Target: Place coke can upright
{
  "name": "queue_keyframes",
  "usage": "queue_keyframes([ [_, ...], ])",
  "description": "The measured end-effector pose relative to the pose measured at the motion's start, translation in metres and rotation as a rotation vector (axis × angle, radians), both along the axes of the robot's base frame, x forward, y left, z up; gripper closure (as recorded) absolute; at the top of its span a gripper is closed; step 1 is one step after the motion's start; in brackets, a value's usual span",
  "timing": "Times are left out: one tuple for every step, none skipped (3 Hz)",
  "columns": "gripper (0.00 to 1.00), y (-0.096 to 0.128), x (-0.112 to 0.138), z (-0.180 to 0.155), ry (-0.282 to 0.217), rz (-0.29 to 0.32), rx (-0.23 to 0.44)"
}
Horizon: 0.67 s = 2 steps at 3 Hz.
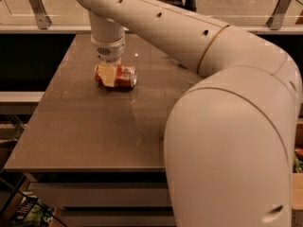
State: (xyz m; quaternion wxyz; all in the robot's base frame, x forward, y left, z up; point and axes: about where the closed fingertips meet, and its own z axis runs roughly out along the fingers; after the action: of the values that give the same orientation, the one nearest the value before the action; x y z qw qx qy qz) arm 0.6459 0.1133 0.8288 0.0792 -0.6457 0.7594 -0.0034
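Note:
The coke can [124, 76] is orange-red with white markings and lies on its side on the brown table [94, 126], toward the far left part. My gripper [108, 74] comes straight down from the white arm and sits over the can's left half. One pale finger [107, 74] shows across the front of the can; the other is hidden behind it. The can rests on the table surface.
My large white arm [227, 126] fills the right side of the view and hides the table's right part. A glass railing with metal posts [38, 4] runs behind the table. The table's front edge [85, 170] is near the bottom.

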Motion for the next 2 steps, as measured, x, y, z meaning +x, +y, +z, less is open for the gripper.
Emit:
queue_keyframes([
  [1.0,-0.0037,-0.0055,0.0062,-0.003,0.006,0.018],
  [1.0,-0.0099,-0.0117,0.0159,-0.022,0.014,0.041],
])
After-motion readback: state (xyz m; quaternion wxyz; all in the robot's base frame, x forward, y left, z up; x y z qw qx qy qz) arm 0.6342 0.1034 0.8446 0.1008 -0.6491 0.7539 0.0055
